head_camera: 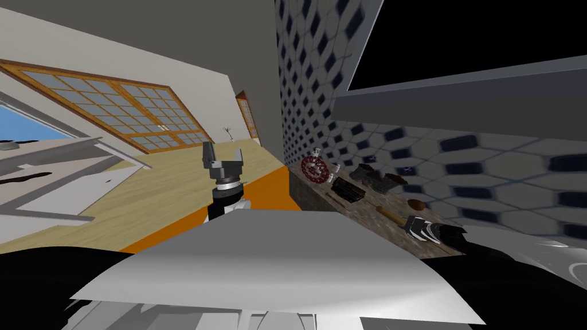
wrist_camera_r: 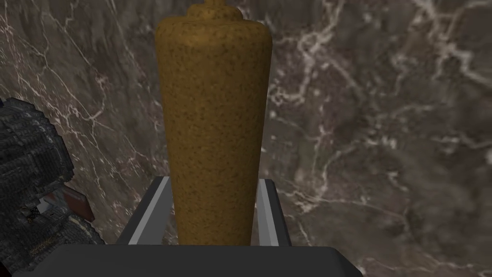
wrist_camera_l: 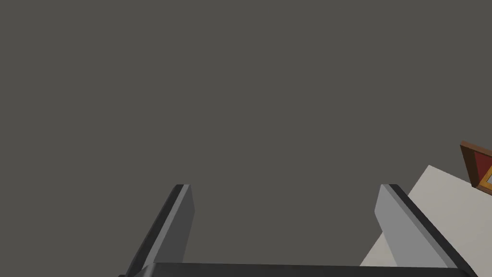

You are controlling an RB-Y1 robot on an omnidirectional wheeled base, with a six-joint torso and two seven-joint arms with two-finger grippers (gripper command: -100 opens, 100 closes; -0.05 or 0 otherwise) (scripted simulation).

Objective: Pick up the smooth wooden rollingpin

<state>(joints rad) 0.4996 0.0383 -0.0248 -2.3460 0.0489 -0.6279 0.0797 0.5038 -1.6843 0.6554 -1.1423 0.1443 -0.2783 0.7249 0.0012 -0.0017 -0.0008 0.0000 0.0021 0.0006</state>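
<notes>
Left end effector (head_camera: 222, 157): I see it raised at the 12 o'clock of my chest, well apart from the counter. In the left wrist view its two fingers (wrist_camera_l: 180, 226) stand wide, with nothing between them.

Counter (head_camera: 367, 215): a dark brown marbled slab with pale veins, running along a wall of hexagonal tiles (head_camera: 458, 154) at my 2 o'clock.

Red round disc (head_camera: 314, 168): patterned in white, it stands at the far end of the counter, by the tiled wall.

Dark ridged block (head_camera: 348, 190): it lies on the counter at the 5 o'clock of the disc, with a dark rumpled heap (head_camera: 375, 177) near it at its 2 o'clock.

Speckled golden-brown wooden rolling pin (head_camera: 391, 216): it lies along the counter's near edge, at the 4 o'clock of the ridged block. It ends in a narrow knob (wrist_camera_r: 215, 4) on the side away from my hand. I cannot tell whether it touches the slab.

Small brown oval thing (head_camera: 415, 204): it sits on the counter at the 2 o'clock of the rolling pin.

Right end effector (head_camera: 414, 225): it is low over the counter at the 4 o'clock of the rolling pin. In the right wrist view its fingers (wrist_camera_r: 151, 211) are open, clear of the pin's two sides, with the thick body rising between them. A black mesh-textured thing (wrist_camera_r: 29, 192) lies just beside one finger.
</notes>
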